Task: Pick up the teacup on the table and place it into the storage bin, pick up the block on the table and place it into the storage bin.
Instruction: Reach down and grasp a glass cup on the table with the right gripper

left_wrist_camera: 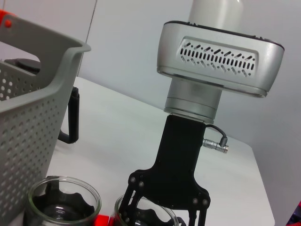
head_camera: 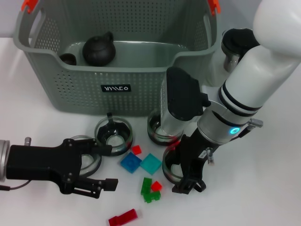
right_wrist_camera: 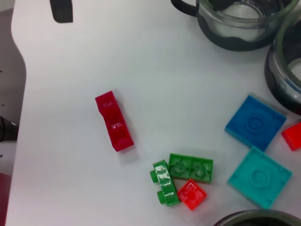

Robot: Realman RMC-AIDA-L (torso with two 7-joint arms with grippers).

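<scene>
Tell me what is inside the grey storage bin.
Inside the storage bin, a dark round teapot sits near its back left corner, with a small dark cup beside it. The front wall hides the nearer part of the floor.

Jug (head_camera: pixel 237 47): you see it just right of the table's (head_camera: pixel 47 207) grey basket.
Teapot (head_camera: pixel 99 48): inside that basket.

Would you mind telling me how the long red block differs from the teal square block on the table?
The long red block is a narrow bar; the teal square block is a flat, wide tile. The red block lies alone, apart from the cluster; the teal block sits beside a blue tile. Both rest on the white table, outside the storage bin.
</scene>
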